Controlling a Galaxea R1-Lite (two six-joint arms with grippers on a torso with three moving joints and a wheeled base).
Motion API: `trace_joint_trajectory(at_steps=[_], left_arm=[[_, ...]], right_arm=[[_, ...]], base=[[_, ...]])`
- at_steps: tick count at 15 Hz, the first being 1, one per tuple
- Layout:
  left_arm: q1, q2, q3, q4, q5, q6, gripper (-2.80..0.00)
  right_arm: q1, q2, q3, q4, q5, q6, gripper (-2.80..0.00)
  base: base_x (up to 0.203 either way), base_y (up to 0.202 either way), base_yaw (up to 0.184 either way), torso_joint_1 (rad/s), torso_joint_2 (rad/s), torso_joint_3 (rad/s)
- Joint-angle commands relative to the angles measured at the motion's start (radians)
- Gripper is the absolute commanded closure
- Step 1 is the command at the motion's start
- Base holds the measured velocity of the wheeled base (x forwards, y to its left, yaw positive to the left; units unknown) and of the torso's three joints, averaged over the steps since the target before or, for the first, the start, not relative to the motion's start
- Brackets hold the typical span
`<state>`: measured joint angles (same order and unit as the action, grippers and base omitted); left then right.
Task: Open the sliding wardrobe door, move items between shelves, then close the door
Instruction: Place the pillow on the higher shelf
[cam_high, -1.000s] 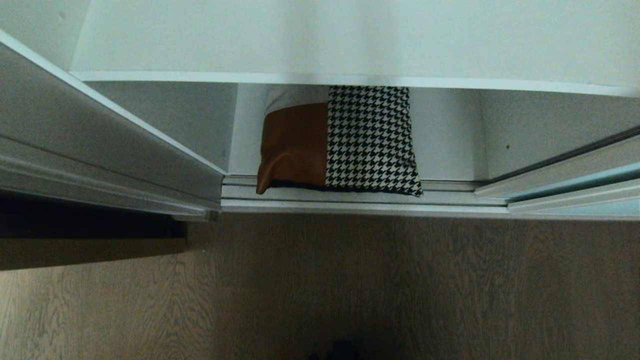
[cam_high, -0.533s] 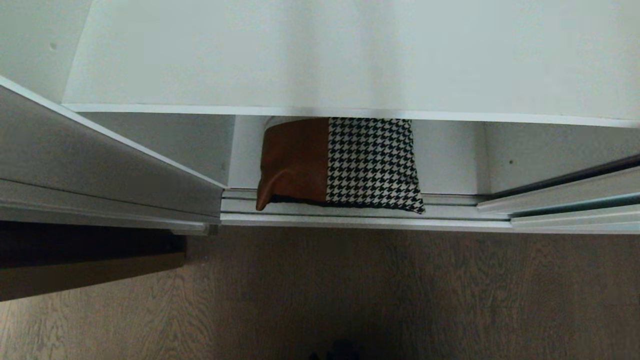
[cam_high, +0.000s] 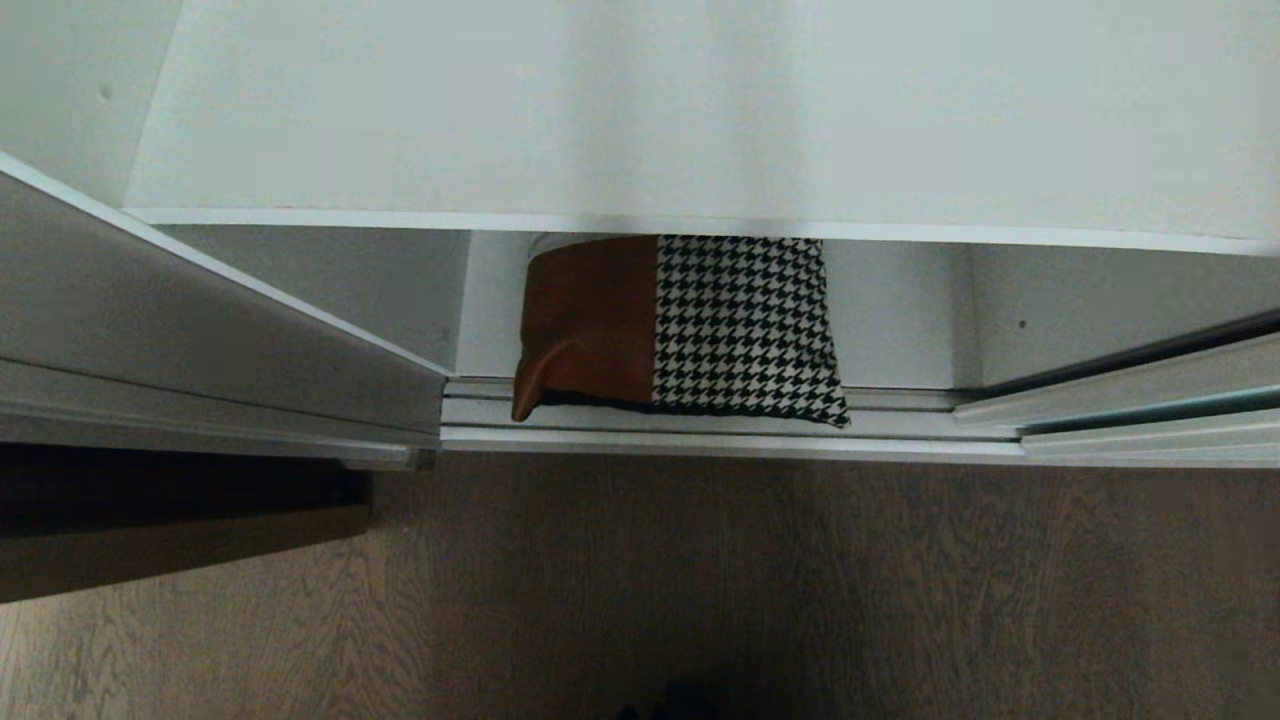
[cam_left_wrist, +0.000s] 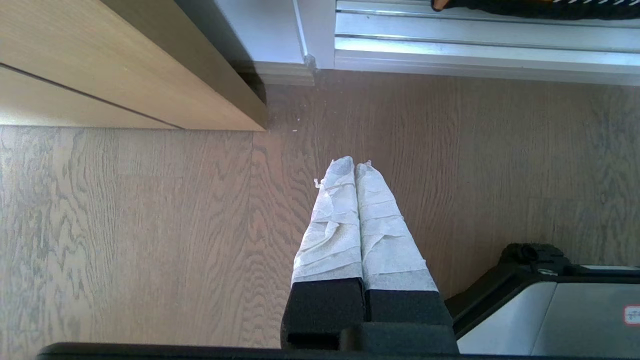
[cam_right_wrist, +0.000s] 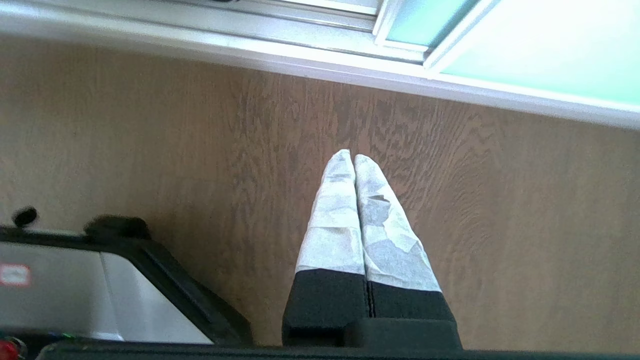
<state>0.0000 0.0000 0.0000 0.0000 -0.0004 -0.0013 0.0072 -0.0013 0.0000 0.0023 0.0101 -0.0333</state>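
The cushion (cam_high: 680, 320), tan-brown at one end and houndstooth at the other, lies on the lowest white shelf (cam_high: 890, 320), its front corners over the floor track (cam_high: 700, 430). A second white shelf (cam_high: 640, 110) spans above it and hides its rear part. The sliding wardrobe door (cam_high: 1150, 405) stands slid to the right, its aqua glass (cam_right_wrist: 540, 45) showing in the right wrist view. Neither arm is in the head view. My left gripper (cam_left_wrist: 355, 165) and right gripper (cam_right_wrist: 354, 156) both hang shut and empty over the wooden floor. The cushion's black edge (cam_left_wrist: 530, 6) shows far ahead of the left gripper.
A light wooden panel (cam_left_wrist: 100, 75) stands on the floor to the left of the wardrobe's side wall (cam_high: 200, 330). My own base (cam_left_wrist: 550, 310) sits close beside each gripper. Wooden floor (cam_high: 700, 580) lies between me and the track.
The whole head picture shifted downward early in the second, so the camera moved and more of the upper shelf shows. The cushion and door have stayed put.
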Motion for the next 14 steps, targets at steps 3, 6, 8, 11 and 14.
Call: trace_joint_trajectory(at_steps=[3,6,8,11,14], left_arm=[[0.0,0.002,0.002,0.0,0.0,0.0,0.0],[0.0,0.002,0.002,0.0,0.0,0.0,0.0],[0.0,0.0,0.001,0.0,0.0,0.0,0.0],[0.0,0.002,0.002,0.0,0.0,0.0,0.0],[0.0,0.002,0.002,0.0,0.0,0.0,0.0]], right_arm=[[0.0,-0.002,0.0,-0.002,-0.001,0.024,0.0],[0.0,-0.002,0.0,-0.005,0.001,0.013,0.0],[0.0,-0.003,0.0,0.002,-0.002,-0.013,0.0],[-0.001,0.007,-0.067,0.083,-0.009,-0.029,0.0],[0.004,0.186,-0.316,0.204,-0.02,0.018,0.0]], base=[[0.0,0.0,0.0,0.0,0.0,0.0],[0.0,0.0,0.0,0.0,0.0,0.0],[0.0,0.0,0.0,0.0,0.0,0.0],[0.0,0.0,0.0,0.0,0.0,0.0],[0.0,0.0,0.0,0.0,0.0,0.0]])
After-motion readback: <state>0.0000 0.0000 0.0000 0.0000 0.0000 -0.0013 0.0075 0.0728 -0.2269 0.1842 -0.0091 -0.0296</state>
